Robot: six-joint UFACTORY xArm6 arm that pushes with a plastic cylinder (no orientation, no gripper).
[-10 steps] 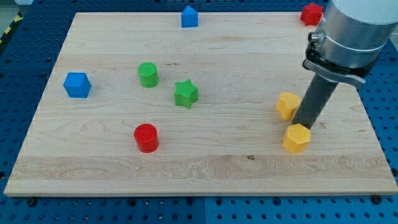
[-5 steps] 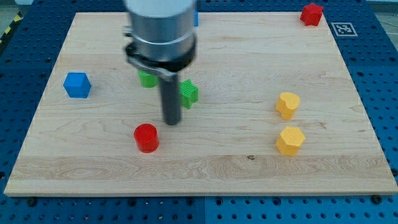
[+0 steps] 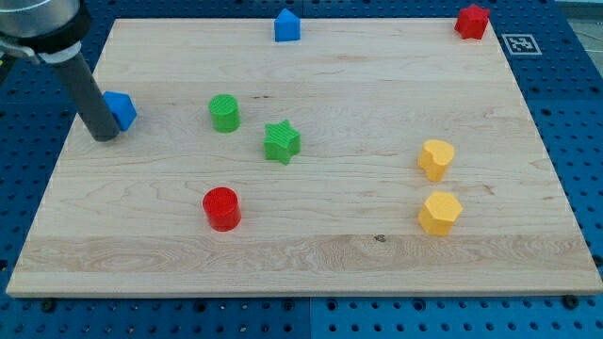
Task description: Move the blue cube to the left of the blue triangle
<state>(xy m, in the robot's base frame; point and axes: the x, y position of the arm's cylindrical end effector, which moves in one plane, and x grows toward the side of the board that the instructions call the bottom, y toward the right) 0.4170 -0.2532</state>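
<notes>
- Camera view showed my tip (image 3: pixel 104 136) planted on the pale wooden tabletop (image 3: pixel 311 240) at its left side, touching the left face of the small blue plastic cube (image 3: pixel 121 109) and hiding part of it.
- The arm carried no fingers, only the dark rod, so nothing was gripped; the cube could only be pushed.
- The blue house-shaped triangle block (image 3: pixel 287 24) sat at the far edge, well apart from the cube, to its right and farther away.
- The cube looked light, rigid and likely to slide easily on smooth wood; I judged that a push through the middle of a flat face would keep it from spinning off.
- The cube's left face and the exact contact were hidden behind the rod, and the arm's upper body was cut off at the top left corner.
</notes>
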